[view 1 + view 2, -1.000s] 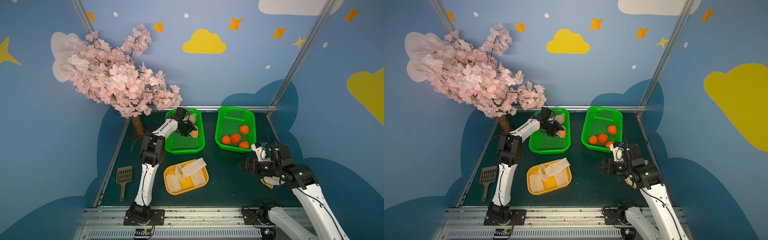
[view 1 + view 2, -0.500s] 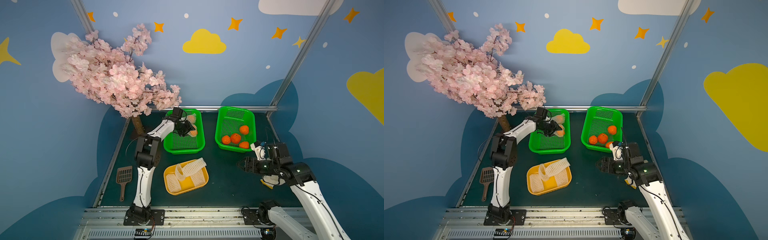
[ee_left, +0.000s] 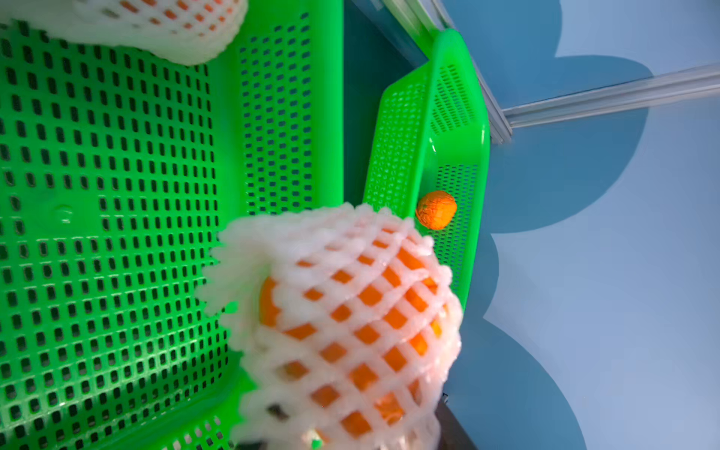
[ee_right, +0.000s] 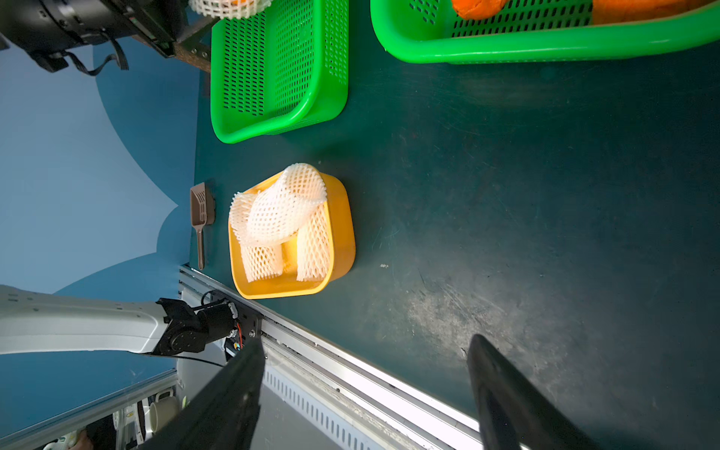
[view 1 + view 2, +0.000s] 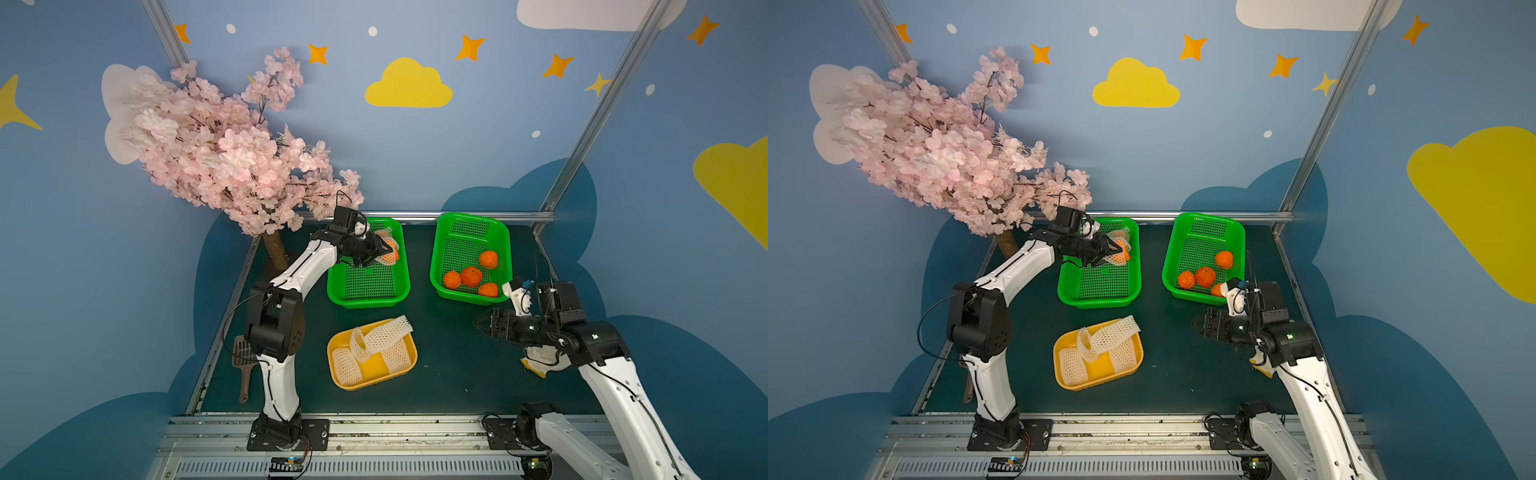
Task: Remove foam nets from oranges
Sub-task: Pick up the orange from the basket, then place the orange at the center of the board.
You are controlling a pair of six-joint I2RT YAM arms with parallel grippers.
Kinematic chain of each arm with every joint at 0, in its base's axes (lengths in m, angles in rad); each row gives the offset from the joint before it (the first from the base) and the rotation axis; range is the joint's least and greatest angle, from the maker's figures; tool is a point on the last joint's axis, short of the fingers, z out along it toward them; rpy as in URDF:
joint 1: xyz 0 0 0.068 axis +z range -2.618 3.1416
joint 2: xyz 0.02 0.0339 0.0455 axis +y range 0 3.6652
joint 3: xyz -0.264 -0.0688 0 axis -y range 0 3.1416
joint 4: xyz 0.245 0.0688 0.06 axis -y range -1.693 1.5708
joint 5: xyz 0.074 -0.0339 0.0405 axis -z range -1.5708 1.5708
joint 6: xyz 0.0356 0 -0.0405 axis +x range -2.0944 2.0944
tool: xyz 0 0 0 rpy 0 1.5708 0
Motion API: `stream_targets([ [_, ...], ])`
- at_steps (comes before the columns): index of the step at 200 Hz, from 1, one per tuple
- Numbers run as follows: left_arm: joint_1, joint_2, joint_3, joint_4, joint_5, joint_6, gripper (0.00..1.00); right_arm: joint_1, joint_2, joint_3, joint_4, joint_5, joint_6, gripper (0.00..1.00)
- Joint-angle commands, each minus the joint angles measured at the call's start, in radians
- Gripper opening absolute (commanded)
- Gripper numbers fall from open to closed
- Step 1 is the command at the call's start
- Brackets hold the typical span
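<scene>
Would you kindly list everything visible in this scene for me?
Baskets: two, green, back of table.
Bare oranges: four, orange, right basket.
Netted oranges: two, white over orange, left basket; one gripped.
Empty nets: four, white, in tray.
Tray: one, yellow, front centre.
Scoop: one, brown, left table edge.
Tree: one, pink blossom, back left corner.
Table: one, dark green.
Left gripper: black, shut on a netted orange over left basket.
Right gripper: black, open, empty, above table.

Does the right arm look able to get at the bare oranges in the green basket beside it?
Probably yes: the right gripper hovers empty, jaws open, close to that basket, and the bare oranges lie uncovered.
</scene>
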Motion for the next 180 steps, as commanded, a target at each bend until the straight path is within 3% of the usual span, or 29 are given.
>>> stream_targets([
  [1,-0.048,-0.085,-0.008,-0.047,0.051,0.067,0.51,-0.029,0.011,-0.001,0.024,-0.057,-0.002,0.81],
  [41,-0.209,-0.198,-0.092,-0.087,0.022,0.091,0.51,-0.082,0.008,-0.003,0.013,-0.099,-0.002,0.81],
  [78,-0.412,-0.202,-0.135,-0.124,-0.067,0.104,0.51,-0.107,-0.001,-0.022,-0.028,-0.103,-0.007,0.81],
  [121,-0.565,-0.116,-0.178,-0.106,-0.18,0.092,0.5,-0.12,-0.087,-0.094,-0.069,-0.048,0.018,0.81],
  [180,-0.674,0.077,-0.099,-0.171,-0.309,0.127,0.49,-0.122,-0.154,-0.22,-0.038,-0.031,0.061,0.81],
])
